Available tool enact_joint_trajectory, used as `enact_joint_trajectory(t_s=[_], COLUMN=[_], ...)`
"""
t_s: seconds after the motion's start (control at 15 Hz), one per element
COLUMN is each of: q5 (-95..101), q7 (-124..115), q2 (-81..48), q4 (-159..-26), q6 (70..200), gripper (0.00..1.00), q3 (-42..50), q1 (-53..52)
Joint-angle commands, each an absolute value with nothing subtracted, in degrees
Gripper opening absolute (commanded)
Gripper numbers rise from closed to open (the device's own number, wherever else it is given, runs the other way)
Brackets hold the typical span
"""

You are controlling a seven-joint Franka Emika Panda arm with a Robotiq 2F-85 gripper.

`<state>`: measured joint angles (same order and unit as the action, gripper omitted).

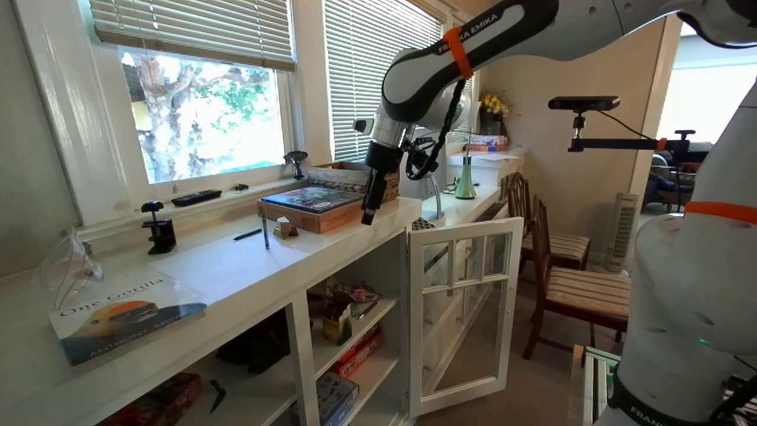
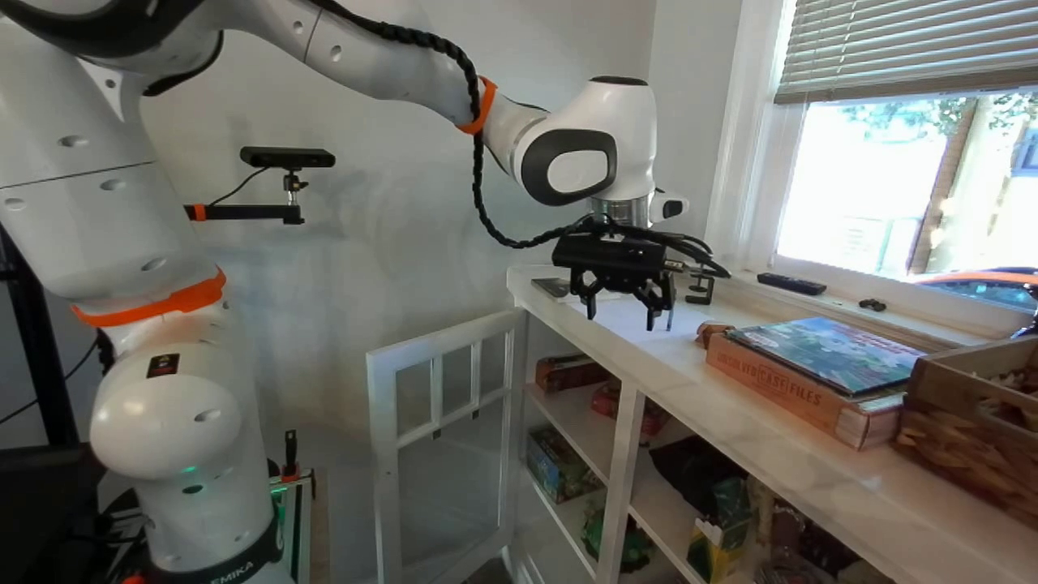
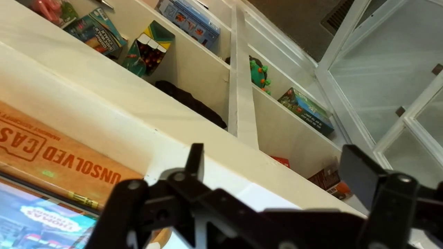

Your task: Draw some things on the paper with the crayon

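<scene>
My white paper (image 1: 227, 266) on the counter (image 1: 29, 349), with an upright stick (image 1: 265, 234) and a lying stick (image 1: 247, 234), both thin and dark; which is the crayon I cannot tell

The paper lies flat, one corner of it showing in my wrist view; whether it carries marks I cannot make out. The upright stick stands on end on the paper and shows in both exterior views. Just beside it the lying stick, nearly black, is down on its side by the paper's back edge; whether it rests wholly on the paper I cannot tell
</scene>
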<state>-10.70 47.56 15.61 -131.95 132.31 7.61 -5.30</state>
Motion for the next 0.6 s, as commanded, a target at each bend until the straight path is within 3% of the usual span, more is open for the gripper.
enact_joint_trajectory(t_s=[0.0,0.2,0.53], q5=[-10.9,-11.8,-25.0], q7=[47.7,48.4,63.0], q2=[15.6,15.4,11.0], q4=[-131.9,-131.9,-130.9], q6=[132.2,132.5,144.5], gripper=[1.0,1.0,1.0], q3=[7.1,7.4,9.5], q1=[-4.8,-5.0,-8.9])
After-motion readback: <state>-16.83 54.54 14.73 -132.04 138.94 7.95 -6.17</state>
